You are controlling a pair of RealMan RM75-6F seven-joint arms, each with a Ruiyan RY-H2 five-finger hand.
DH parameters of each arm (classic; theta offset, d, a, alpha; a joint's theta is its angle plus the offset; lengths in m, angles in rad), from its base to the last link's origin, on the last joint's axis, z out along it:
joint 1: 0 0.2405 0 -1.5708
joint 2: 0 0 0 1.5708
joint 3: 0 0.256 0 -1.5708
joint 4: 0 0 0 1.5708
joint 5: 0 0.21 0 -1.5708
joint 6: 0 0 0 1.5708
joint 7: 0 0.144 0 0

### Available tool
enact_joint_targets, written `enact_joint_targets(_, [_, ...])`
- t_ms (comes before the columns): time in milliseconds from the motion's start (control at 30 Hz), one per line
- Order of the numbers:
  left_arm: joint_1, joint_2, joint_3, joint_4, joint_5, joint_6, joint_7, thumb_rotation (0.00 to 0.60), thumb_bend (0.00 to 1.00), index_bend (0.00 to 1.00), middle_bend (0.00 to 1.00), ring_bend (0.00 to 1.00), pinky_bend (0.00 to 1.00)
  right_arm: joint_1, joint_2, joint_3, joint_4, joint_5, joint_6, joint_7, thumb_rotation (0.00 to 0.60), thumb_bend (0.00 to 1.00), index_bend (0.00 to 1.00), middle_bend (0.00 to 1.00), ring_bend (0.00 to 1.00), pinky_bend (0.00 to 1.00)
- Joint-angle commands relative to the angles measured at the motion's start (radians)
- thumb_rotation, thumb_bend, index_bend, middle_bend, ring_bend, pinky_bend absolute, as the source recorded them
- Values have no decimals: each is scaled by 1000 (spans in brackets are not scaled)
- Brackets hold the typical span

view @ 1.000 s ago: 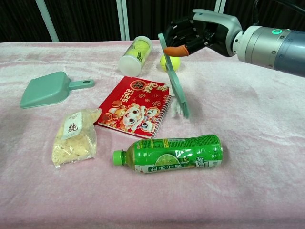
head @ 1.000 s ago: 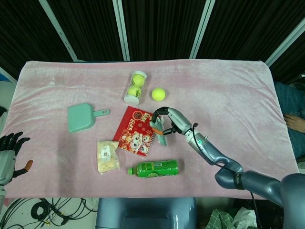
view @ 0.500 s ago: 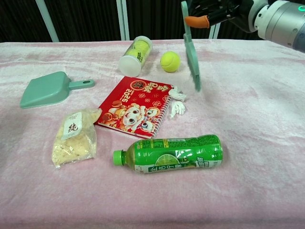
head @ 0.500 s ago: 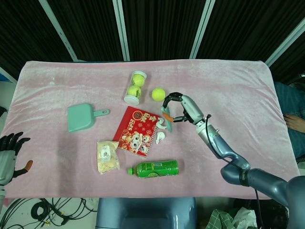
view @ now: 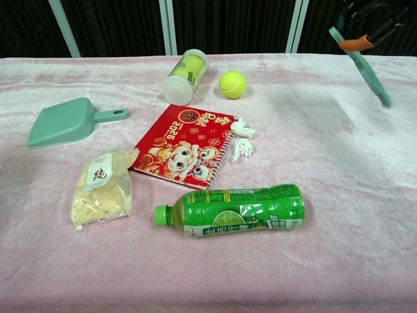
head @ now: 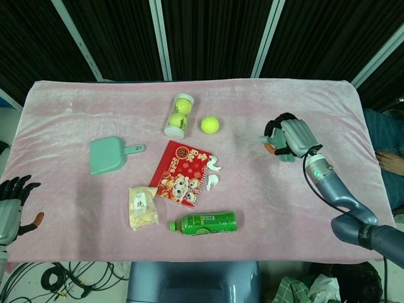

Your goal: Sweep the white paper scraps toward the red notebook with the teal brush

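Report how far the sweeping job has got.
Done, by the look of it: the white paper scraps lie right against the spiral edge of the red notebook. In hand: the right hand holds the teal brush in the air, well off to the right of the scraps. Left: perhaps only setting the brush down. The left hand is idle at the table's near corner.

The head view looks steeply down from high above the near edge, facing the dark curtained wall at twelve o'clock, and takes in the whole pink velvety tablecloth (head: 315,107). The chest view sits low and close, facing the same way at a shallow angle. Both share the red spiral-bound notebook (head: 181,173) (view: 183,145) and green plastic drink bottle (head: 205,222) (view: 234,210).
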Motion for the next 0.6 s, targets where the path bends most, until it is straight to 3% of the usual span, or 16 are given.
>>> enact_joint_targets(33, [0,-1,0,1,1,1,0,600,309,214,81,0,11,23,93,-55,-111,169,-170,-210,600,625,843,611,301,156])
enact_joint_targets(233, [1,-1,0,-1,0,2,-1,600,309,214,81,0,12,58,-15,-106,-69,338,-106,-482,600,624,844,610,300,156])
enact_joint_targets(467, [-1,0,0,0,-2,-1,0,600,309,214,81,0,12,61,-125,-102,-52,441,-3,-611,600,602,843,603,300,157])
enact_joint_targets(600, [0,0,0,0,-2,0,-1,600,309,214,81,0,12,72,-158,-106,-41,475,-18,-651,600,555,799,550,278,156])
